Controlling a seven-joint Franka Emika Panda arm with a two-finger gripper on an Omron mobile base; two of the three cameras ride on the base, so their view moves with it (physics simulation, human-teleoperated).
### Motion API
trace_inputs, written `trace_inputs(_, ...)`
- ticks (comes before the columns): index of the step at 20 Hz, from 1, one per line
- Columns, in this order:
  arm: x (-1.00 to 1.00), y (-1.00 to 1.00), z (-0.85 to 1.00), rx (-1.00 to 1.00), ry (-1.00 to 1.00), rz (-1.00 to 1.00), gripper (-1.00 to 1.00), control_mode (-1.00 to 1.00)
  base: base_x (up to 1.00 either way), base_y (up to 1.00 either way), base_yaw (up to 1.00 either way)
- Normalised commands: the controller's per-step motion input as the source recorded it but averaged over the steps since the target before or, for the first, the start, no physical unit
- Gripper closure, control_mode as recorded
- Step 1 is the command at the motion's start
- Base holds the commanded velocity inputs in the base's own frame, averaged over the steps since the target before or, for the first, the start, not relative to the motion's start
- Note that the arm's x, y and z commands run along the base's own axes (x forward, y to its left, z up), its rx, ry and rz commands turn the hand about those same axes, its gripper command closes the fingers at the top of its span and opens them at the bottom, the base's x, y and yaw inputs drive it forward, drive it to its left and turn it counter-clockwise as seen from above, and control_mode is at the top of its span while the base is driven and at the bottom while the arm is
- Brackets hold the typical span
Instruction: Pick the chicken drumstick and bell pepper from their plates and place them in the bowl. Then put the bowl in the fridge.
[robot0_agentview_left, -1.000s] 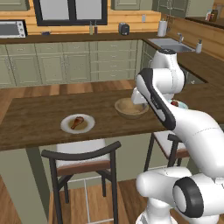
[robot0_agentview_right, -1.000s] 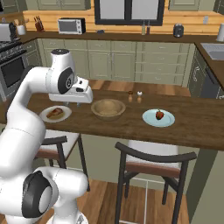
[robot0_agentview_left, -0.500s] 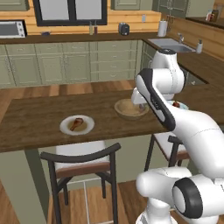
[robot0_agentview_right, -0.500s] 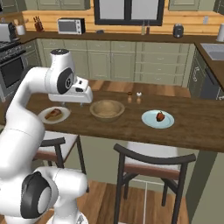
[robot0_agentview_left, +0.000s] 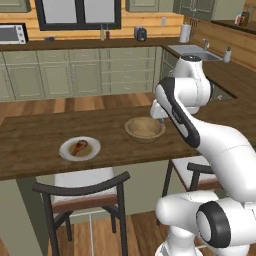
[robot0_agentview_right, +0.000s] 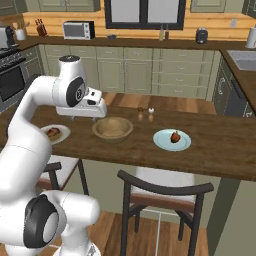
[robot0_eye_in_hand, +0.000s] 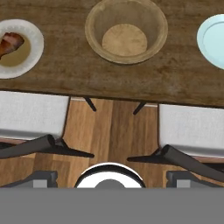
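From the left base: on the wooden tabletop (robot0_agentview_left: 30, 145), a white plate (robot0_agentview_left: 92, 152) carrying the chicken drumstick (robot0_agentview_left: 79, 147), lying flat and well apart from the wooden bowl (robot0_agentview_left: 145, 129) to its right. Bowl upright near the front edge, within easy reach, apparently with nothing in it.

From the right base: bowl in the middle, between the two plates, probably set so that both foods have a short way to travel. On the bluish plate (robot0_agentview_right: 162, 142), a small red-brown rounded thing, most likely the bell pepper (robot0_agentview_right: 175, 136) (little detail to tell more). White arm (robot0_agentview_right: 30, 115) bent over the tabletop, hand raised on the near side of the bowl.

From the hand: looking straight down past the tabletop edge to two chairs (robot0_eye_in_hand: 30, 118). Gripper (robot0_eye_in_hand: 111, 177) with jaws spread wide and nothing between them, so ready for a first pick. Drumstick on its plate at upper left, not yet touched.
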Motion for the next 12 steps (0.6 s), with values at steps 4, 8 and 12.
trace_inputs(4, 0.0, 0.0, 0.0, 0.0, 0.0, 0.0, -1.0, 1.0, 1.0, 0.0, -0.01)
trace_inputs(8, 0.0, 0.0, 0.0, 0.0, 0.0, 0.0, -1.0, 1.0, 0.9, -0.06, 0.0)
trace_inputs(12, 0.01, 0.0, 0.0, 0.0, 0.0, 0.0, -1.0, -1.0, 0.0, -0.02, 0.0)
